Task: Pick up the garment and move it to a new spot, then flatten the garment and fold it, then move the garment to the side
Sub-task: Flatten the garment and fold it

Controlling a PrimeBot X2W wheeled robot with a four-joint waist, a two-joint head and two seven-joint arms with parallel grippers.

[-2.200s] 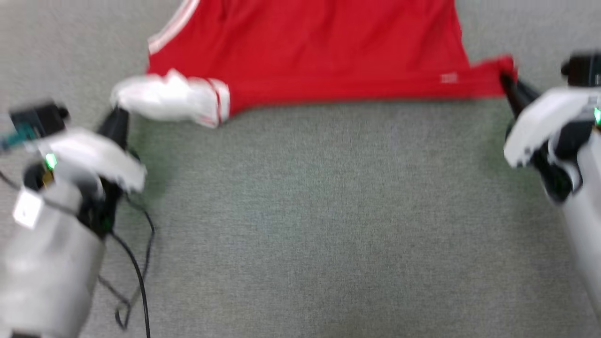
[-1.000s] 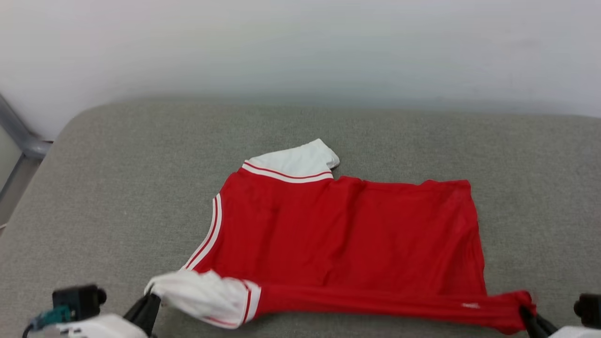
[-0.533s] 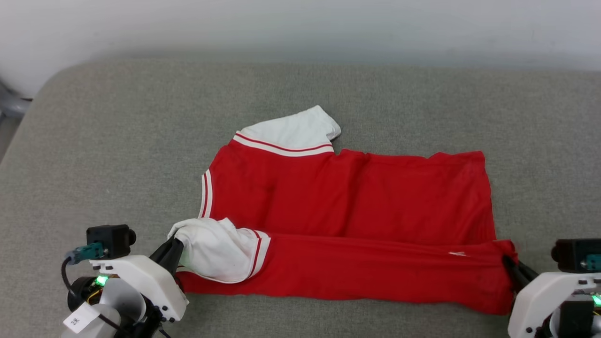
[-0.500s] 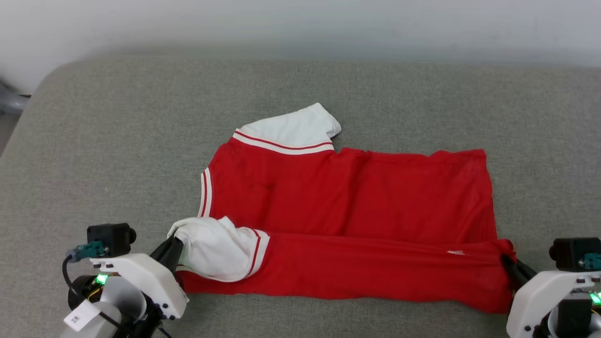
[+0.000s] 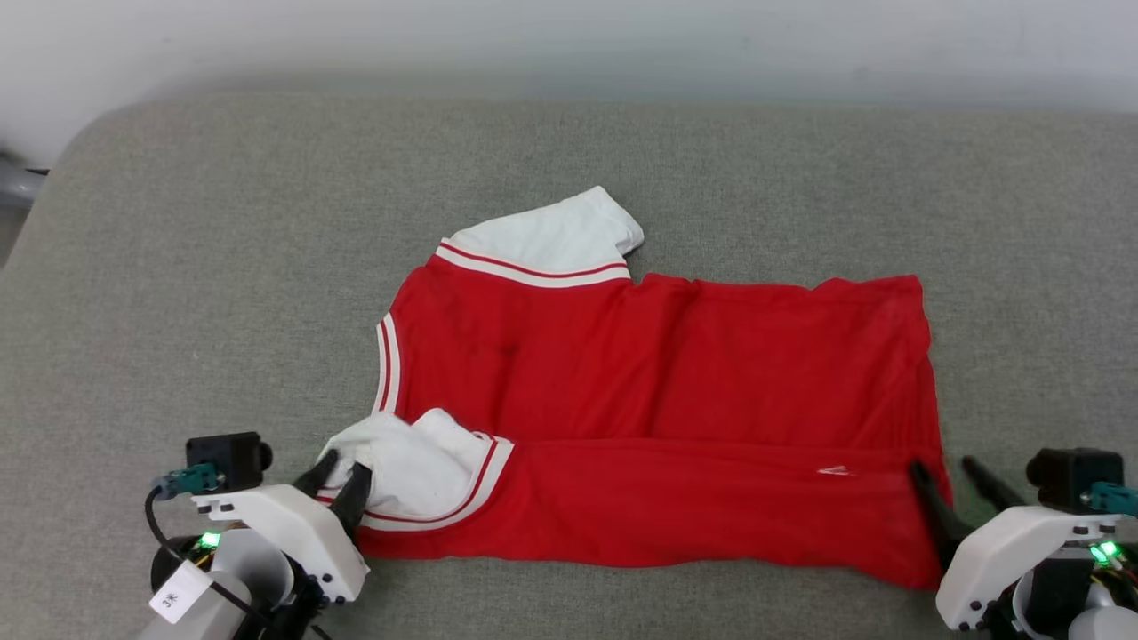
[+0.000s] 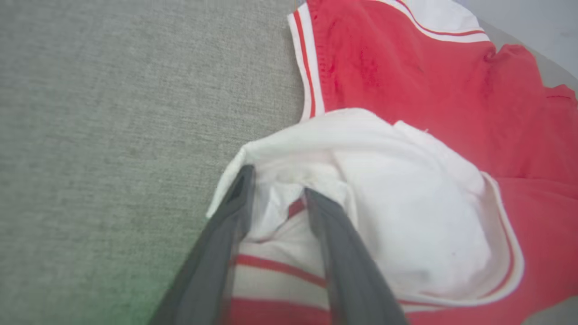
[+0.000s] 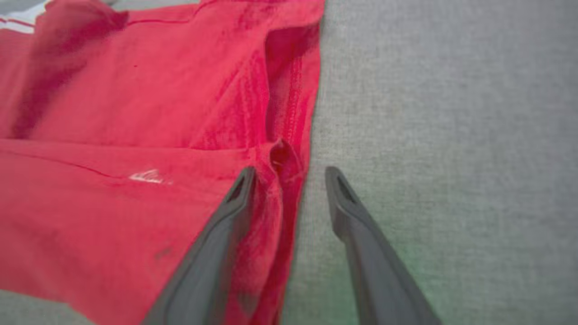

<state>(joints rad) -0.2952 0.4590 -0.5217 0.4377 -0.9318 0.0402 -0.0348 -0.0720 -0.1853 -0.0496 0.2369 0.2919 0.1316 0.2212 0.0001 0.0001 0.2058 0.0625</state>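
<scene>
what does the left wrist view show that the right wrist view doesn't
Left wrist view: the garment's crumpled white sleeve, with the left gripper's fingers parted around its edge, and the striped neck trim. Right wrist view: the red hem corner by the right gripper's parted fingers, and a small white mark. Both: red fabric on the grey surface.

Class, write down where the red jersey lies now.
In the head view the red jersey lies on the grey cushion, centre-right, its near white sleeve at the left gripper, its hem corner at the right gripper.
</scene>
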